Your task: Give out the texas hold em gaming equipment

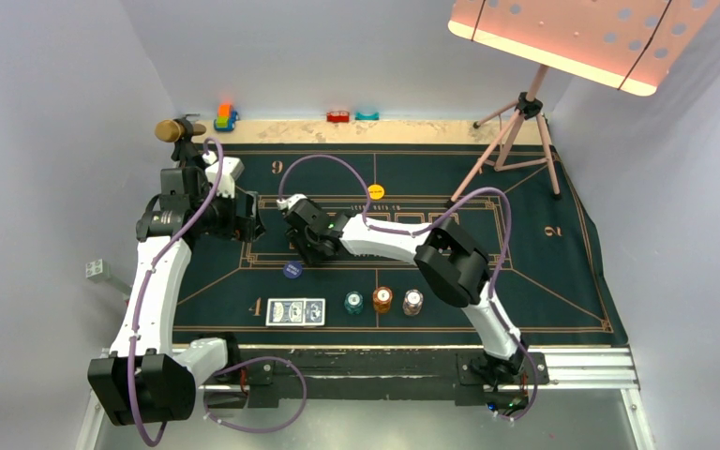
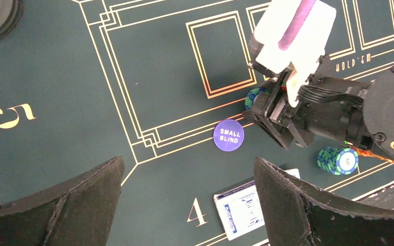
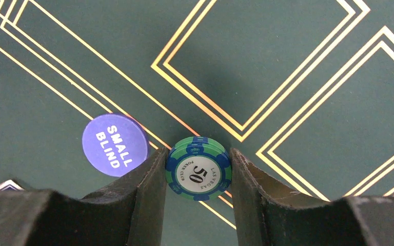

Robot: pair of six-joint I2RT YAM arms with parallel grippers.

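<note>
My right gripper (image 3: 198,177) is shut on a small stack of green-and-blue "50" chips (image 3: 198,168), just right of the dark blue "SMALL BLIND" disc (image 3: 115,145). In the top view it (image 1: 302,251) hangs over the mat's centre-left, above that disc (image 1: 292,270). My left gripper (image 2: 188,161) is open and empty, high over the mat by the "4". Blue-backed cards (image 1: 295,311) lie at the front, with teal (image 1: 353,302), orange (image 1: 382,299) and white/red (image 1: 412,302) chip stacks to their right. A yellow disc (image 1: 377,191) lies farther back. The triangle marker is out of view.
A gold-headed microphone (image 1: 171,129) and toy blocks (image 1: 226,116) sit along the back edge. A pink tripod stand (image 1: 525,131) with a lit board stands at the back right. The dark green mat (image 1: 562,281) ends near the metal rail at the front.
</note>
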